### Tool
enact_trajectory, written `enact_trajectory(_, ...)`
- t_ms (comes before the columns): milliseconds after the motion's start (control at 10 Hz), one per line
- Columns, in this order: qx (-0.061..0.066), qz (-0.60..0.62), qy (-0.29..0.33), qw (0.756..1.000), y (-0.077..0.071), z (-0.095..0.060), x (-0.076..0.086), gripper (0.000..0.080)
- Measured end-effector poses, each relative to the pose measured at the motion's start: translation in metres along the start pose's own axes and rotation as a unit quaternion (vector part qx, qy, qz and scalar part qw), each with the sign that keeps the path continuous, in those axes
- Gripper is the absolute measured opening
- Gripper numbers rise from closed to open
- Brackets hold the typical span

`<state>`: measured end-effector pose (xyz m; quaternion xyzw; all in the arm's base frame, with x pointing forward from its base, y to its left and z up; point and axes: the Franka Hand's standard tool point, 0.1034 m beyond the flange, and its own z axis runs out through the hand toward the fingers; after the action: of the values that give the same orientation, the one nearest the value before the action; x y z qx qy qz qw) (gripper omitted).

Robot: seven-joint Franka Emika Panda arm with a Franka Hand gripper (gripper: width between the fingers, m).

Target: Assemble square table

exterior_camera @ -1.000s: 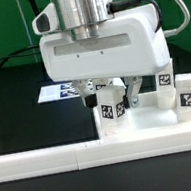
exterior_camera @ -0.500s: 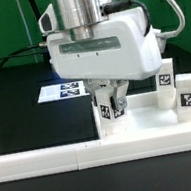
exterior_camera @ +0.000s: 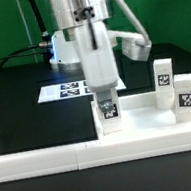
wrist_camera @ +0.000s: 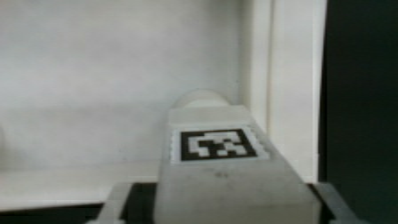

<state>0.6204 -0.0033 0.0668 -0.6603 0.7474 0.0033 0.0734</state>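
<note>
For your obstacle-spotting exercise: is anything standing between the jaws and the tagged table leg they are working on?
Nothing visible does. The gripper is already down on the leg, jaws closed against its sides, with the leg upright at a corner of the tabletop. The two other legs stand apart, toward the exterior view's right.

White square tabletop (exterior_camera: 149, 121) lay flat on black table, raised rim up, toward exterior view's right, near front. One white tagged leg (exterior_camera: 109, 112) stood upright at tabletop's left corner area, tag facing camera; wrist view showed its tag (wrist_camera: 217, 145) w/ tabletop's rim behind. Two more tagged legs (exterior_camera: 166, 83) (exterior_camera: 186, 95) stood upright at right side, close together.
</note>
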Motion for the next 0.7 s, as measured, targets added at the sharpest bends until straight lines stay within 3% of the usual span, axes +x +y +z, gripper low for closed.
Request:
enact_trajectory(300,0.006,0.234,-0.038,0.972,-0.0006,0.0013,-0.0014,0.0291)
enact_trajectory(600,0.006,0.253,-0.04,0.967,-0.0007,0.0015,-0.0018,0.0291)
enact_trajectory(700,0.006,0.252,-0.04,0.967,-0.0006,0.0016,-0.0027,0.051)
